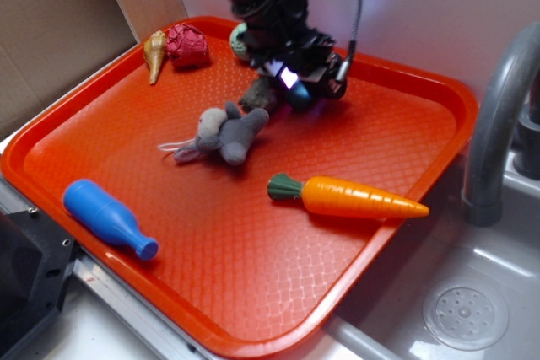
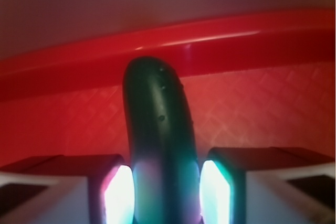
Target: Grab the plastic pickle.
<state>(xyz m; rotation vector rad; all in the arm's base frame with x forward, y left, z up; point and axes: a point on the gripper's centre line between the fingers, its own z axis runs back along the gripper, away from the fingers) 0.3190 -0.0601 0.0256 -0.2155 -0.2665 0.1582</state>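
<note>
The plastic pickle (image 2: 157,119) is a glossy dark blue-green oblong that fills the middle of the wrist view and points at the tray's far rim (image 2: 173,40). My gripper (image 2: 165,192) has a lit pad against each side of it, so it is shut on the pickle. In the exterior view the gripper (image 1: 295,82) is low over the back of the orange tray (image 1: 253,292). Only a dark teal bit of the pickle (image 1: 300,97) shows under it.
On the tray lie an orange carrot (image 1: 354,198), a blue bottle-shaped toy (image 1: 105,215), a grey plush mouse (image 1: 226,134), a brown-grey lump (image 1: 257,94) beside the gripper, a red ball (image 1: 186,45) and a tan cone (image 1: 155,52). A faucet (image 1: 498,115) and sink drain (image 1: 466,316) are at the right.
</note>
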